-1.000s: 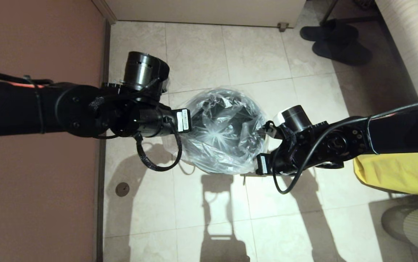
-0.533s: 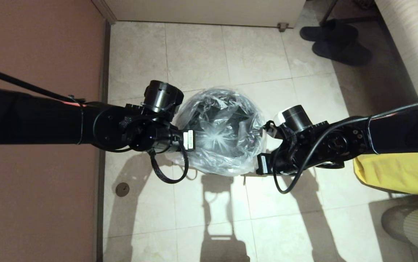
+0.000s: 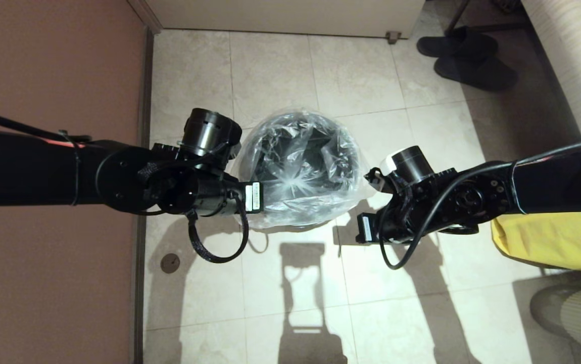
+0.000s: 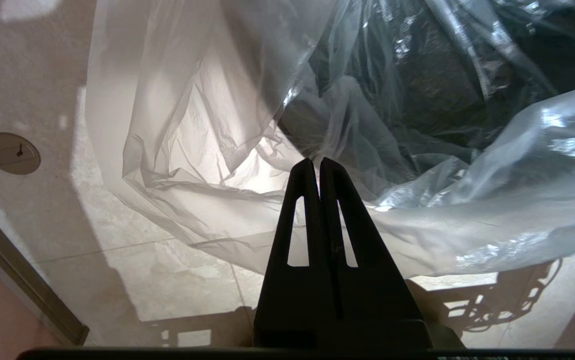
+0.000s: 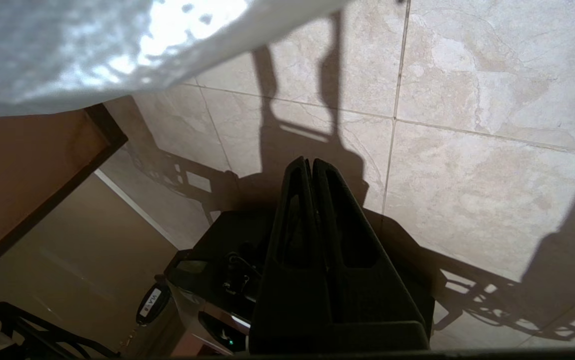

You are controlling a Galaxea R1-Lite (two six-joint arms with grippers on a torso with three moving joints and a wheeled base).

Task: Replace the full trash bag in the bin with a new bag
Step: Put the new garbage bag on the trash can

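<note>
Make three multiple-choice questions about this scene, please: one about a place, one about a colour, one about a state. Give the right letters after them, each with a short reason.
1. Where is the new bag?
A. Draped over the top of the bin
B. Folded on the slippers
C. Hanging on the wall

2. What colour is the sheet below the right arm?
A. Blue
B. Yellow
C. Green

3. How are the fingers of the left gripper?
A. Spread wide, holding nothing
B. Closed together at the bag's film
C. Out of view

Answers:
1. A: the head view shows clear plastic spread across the bin's opening, its dark inside showing through.
2. B: a yellow sheet lies under the right arm at the picture's edge.
3. B: the left wrist view shows both fingers pressed together, their tips against the crinkled film.
</note>
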